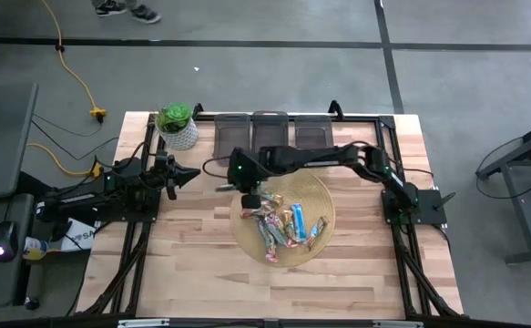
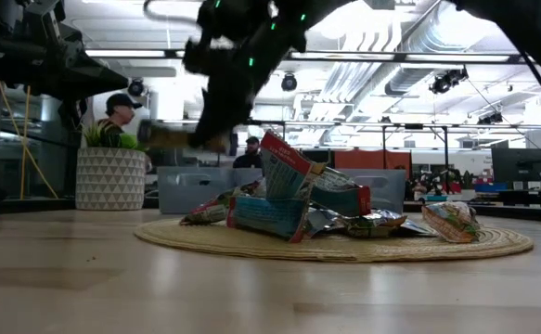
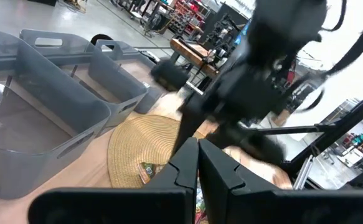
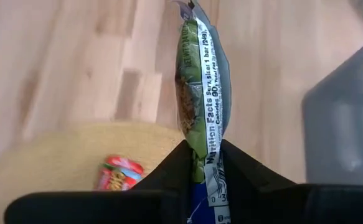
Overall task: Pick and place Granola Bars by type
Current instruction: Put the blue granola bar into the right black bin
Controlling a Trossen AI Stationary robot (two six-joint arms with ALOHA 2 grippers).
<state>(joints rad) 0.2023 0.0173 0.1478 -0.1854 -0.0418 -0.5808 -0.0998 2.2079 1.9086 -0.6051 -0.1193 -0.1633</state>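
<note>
Several foil-wrapped granola bars (image 1: 283, 228) lie heaped on a round woven mat (image 1: 324, 196) in the middle of the table; the low view shows the heap (image 2: 293, 199) resting on the mat. My right gripper (image 1: 245, 189) hangs above the mat's far left rim, shut on one green-wrapped bar (image 4: 200, 87). That bar also shows in the low view (image 2: 163, 137), lifted above the table. My left gripper (image 1: 190, 176) waits shut at the table's left side, its fingers (image 3: 198, 163) pointing level toward the mat. My right gripper pinches the green bar between its two fingers by one end (image 4: 207, 155). The fingers slant down from the table's right side and lie along the bar. The bar sticks out past the fingertips, edge-on, clear of the mat and table.
Three grey bins (image 1: 270, 129) stand in a row at the table's far edge, seen close in the left wrist view (image 3: 44, 99). A potted plant (image 1: 177, 126) stands at the far left. Bare wood lies near the front edge. A person (image 2: 112, 121) shows beyond the table.
</note>
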